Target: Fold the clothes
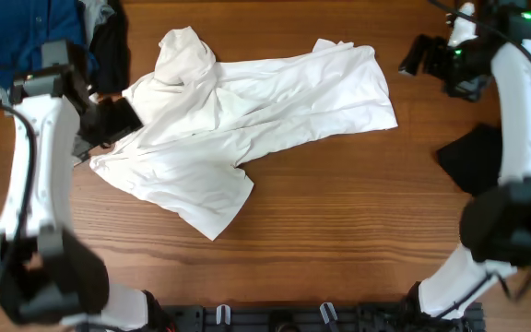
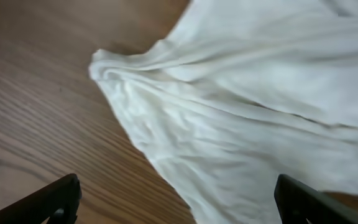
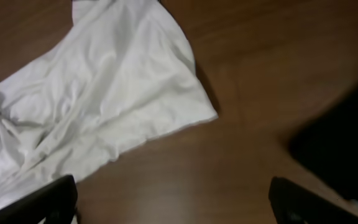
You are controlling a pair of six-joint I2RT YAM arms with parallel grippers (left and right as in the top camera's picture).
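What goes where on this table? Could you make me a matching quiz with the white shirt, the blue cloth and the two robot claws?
Things:
1. white shirt
2. blue cloth
3. left gripper
4. right gripper

Places and states:
a. open, over bare wood past the shirt's right end
b. bunched in the far left corner
c. spread across the middle of the table
d. open, at the shirt's left edge

Pairs: 1-c, 2-b, 3-d, 4-a
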